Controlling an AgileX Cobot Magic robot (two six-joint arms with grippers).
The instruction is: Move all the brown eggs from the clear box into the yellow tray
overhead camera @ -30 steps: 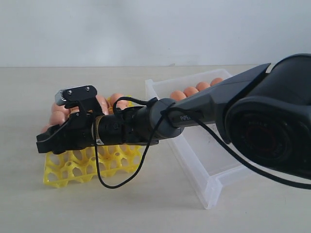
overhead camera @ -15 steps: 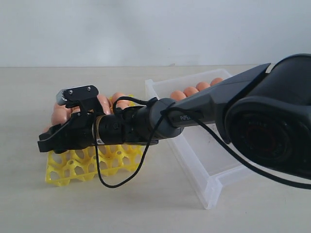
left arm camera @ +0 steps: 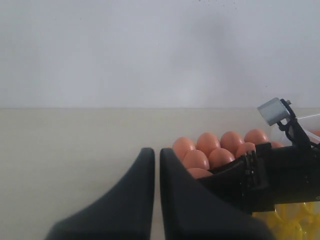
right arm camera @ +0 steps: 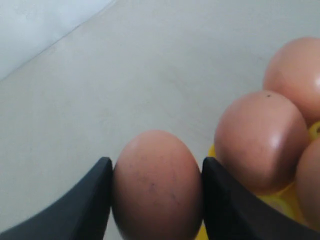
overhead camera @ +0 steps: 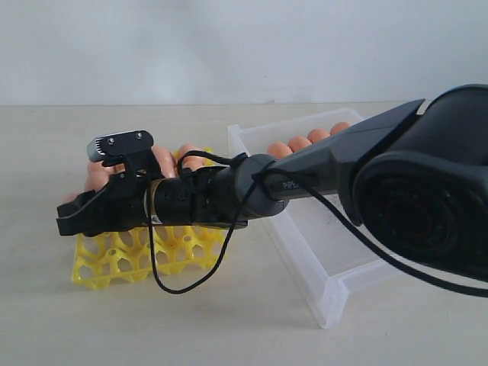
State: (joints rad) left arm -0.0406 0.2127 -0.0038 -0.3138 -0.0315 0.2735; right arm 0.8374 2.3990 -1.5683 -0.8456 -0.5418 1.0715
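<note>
My right gripper point(right arm camera: 156, 167) is shut on a brown egg point(right arm camera: 157, 187), with a black finger pressed against each side. In the exterior view this gripper point(overhead camera: 65, 219) reaches across over the left end of the yellow tray point(overhead camera: 114, 263). Several brown eggs point(overhead camera: 164, 160) sit in the tray's far cells, partly hidden behind the arm. More brown eggs point(overhead camera: 299, 143) line the far side of the clear box point(overhead camera: 320, 259). My left gripper point(left arm camera: 156, 152) is shut with nothing in it, apart from the tray's eggs point(left arm camera: 207, 145).
The right arm's big dark body point(overhead camera: 412, 198) fills the right of the exterior view and hides part of the clear box. A black cable point(overhead camera: 183, 286) loops down from the arm in front of the tray. Pale tabletop point(overhead camera: 191, 328) lies around both containers.
The right gripper has shifted only slightly over the tray's left end, a touch to the left and up. The left gripper's earlier position is not shown.
</note>
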